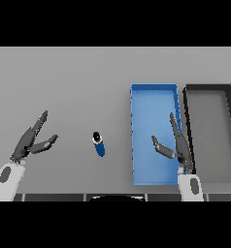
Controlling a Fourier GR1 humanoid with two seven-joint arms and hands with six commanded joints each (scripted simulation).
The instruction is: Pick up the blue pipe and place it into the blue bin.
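Plain grey flat counter [69, 87] filling the view, shallow rectangular black-walled bin [230, 97] with a grey floor at the far right, long side running away from the viewer

Pipe [99, 145]: blue body, black end with a white ring. Bin [154, 92]: plain blue; neighbouring tray [208, 87]: black rim, grey floor. Tabletop [64, 82]: plain grey; both hands dark grey.

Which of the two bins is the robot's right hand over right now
The blue bin, the left of the two. The right hand shows over its right half, fingers open. The black bin beside it has no hand over it.
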